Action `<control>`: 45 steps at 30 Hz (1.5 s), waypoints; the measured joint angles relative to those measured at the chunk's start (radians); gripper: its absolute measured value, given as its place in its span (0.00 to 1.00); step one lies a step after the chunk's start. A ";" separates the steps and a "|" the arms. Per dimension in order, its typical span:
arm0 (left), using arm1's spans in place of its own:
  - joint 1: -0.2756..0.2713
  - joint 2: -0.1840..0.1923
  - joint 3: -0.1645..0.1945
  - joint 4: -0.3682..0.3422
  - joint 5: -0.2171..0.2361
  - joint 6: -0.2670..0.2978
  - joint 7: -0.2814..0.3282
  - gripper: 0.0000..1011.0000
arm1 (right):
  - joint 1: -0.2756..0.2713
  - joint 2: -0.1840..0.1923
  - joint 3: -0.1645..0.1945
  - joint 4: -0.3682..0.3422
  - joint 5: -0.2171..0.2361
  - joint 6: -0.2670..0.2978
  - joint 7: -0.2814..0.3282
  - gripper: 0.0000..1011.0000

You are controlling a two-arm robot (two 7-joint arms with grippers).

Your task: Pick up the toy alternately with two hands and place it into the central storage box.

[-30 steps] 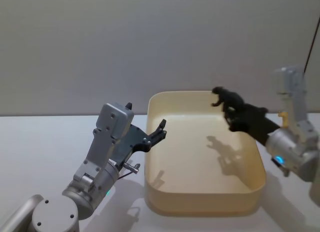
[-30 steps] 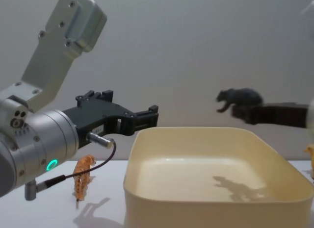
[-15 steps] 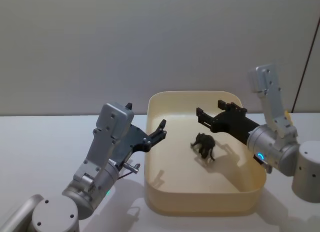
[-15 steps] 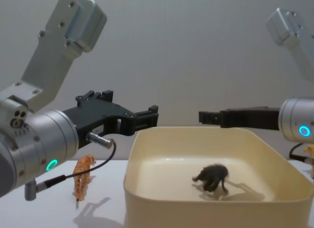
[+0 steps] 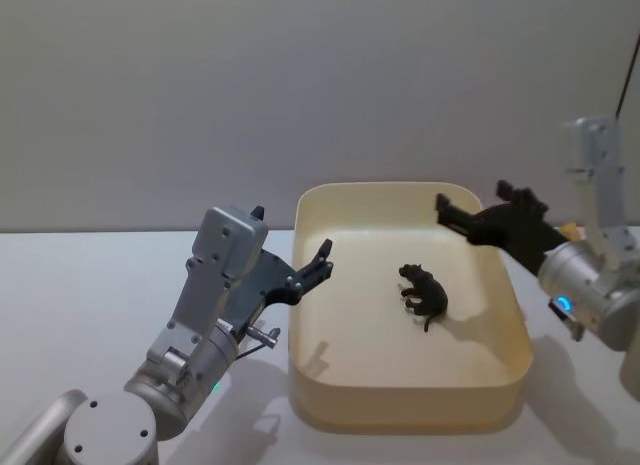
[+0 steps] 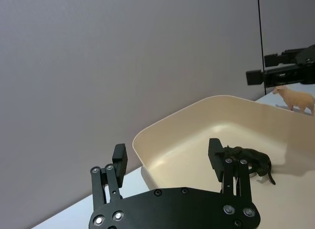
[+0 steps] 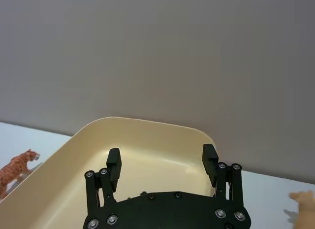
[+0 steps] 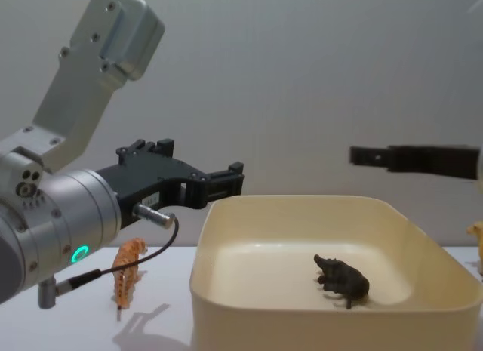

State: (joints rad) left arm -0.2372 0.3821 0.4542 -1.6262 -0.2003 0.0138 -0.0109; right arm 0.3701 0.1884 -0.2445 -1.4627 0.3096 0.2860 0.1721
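The dark animal figure point(image 5: 425, 293) lies inside the cream storage tub point(image 5: 400, 397), the right gripper point(image 5: 475, 203) wide and empty above its far right corner, so the wide-open left gripper point(image 5: 318, 263) by the left rim should probably fetch the orange spotted cat figure point(image 8: 128, 272).

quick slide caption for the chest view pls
A dark toy animal lies in the cream storage box; left claw open beside its left rim, right claw open above its right side.
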 joint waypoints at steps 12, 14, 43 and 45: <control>0.000 0.000 0.000 0.000 0.000 0.000 0.000 0.99 | -0.084 0.068 0.070 -0.113 0.073 0.000 -0.138 0.99; 0.000 0.000 0.000 0.000 0.000 0.000 0.000 0.99 | -0.106 0.084 0.084 -0.134 0.084 0.004 -0.159 0.99; 0.000 0.000 0.000 0.000 0.000 0.000 0.000 0.99 | -0.142 0.114 0.122 -0.060 0.019 -0.002 -0.290 0.99; 0.000 0.000 0.000 0.000 0.000 0.000 0.000 0.99 | -0.136 0.110 0.119 -0.045 0.009 -0.006 -0.292 0.99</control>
State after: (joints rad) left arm -0.2371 0.3821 0.4542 -1.6262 -0.2004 0.0138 -0.0109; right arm 0.2339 0.2988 -0.1253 -1.5076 0.3181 0.2802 -0.1200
